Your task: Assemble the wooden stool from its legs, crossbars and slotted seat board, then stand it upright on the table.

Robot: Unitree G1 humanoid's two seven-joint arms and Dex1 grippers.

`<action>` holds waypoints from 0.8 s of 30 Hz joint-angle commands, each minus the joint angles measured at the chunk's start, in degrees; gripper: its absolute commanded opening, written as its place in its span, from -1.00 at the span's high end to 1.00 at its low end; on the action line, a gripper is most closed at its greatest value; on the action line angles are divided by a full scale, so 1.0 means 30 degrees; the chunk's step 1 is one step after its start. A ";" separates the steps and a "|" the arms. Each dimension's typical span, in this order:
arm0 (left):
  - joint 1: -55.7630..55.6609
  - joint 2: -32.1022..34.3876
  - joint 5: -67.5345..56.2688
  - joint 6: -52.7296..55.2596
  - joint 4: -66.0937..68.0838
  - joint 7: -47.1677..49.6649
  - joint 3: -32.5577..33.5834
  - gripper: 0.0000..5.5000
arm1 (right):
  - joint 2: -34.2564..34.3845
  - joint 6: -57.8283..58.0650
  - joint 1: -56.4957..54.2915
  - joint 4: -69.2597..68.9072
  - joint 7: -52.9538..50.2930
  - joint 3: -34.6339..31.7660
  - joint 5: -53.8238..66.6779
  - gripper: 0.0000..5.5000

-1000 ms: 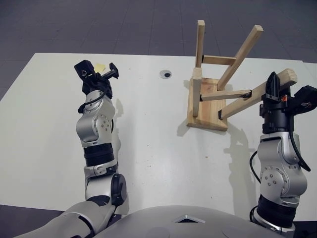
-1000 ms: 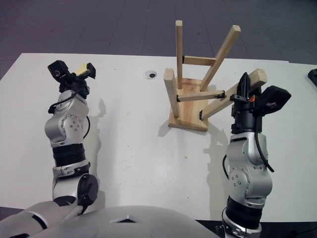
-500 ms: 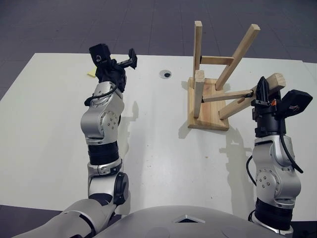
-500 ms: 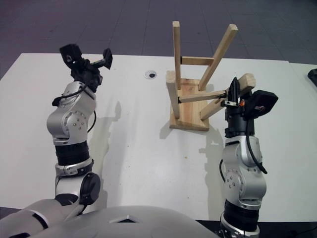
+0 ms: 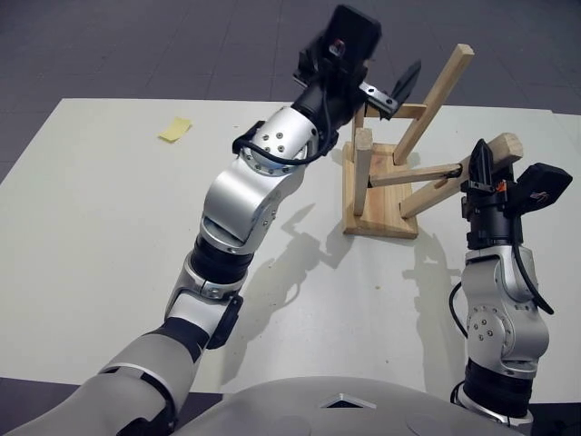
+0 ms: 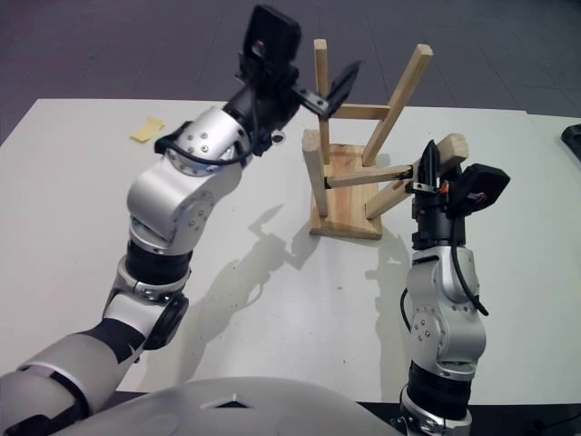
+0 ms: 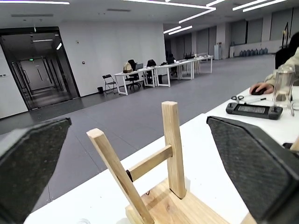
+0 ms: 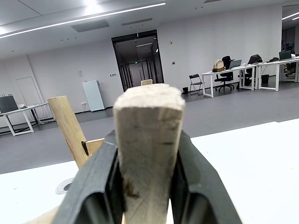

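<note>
Lying upside down on the table [image 5: 91, 227], the stool [image 5: 381, 195] is seen with its seat board down and legs up. The leg [image 5: 502, 148] on the stool's right is pinched near its tip by the right gripper [image 5: 479, 162], jaws pressed against both faces. The left gripper [image 5: 388, 91] is held spread wide by the stool's far legs, clear of them. A yellow note [image 5: 175, 129] lies well left of the stool.
</note>
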 commanded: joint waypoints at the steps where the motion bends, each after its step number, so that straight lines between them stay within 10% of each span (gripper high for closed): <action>1: 0.0200 0.0301 0.0472 0.0953 0.0041 -0.0911 -0.0813 -0.96 | 0.0156 0.1700 0.1204 0.2163 0.0112 0.0576 -0.0588 0.63; 24: -0.0051 -0.0404 0.4507 -0.0503 0.1159 -0.2872 -0.4828 -0.96 | 0.0822 0.1175 0.0865 0.2548 0.0309 0.0966 -0.0926 0.63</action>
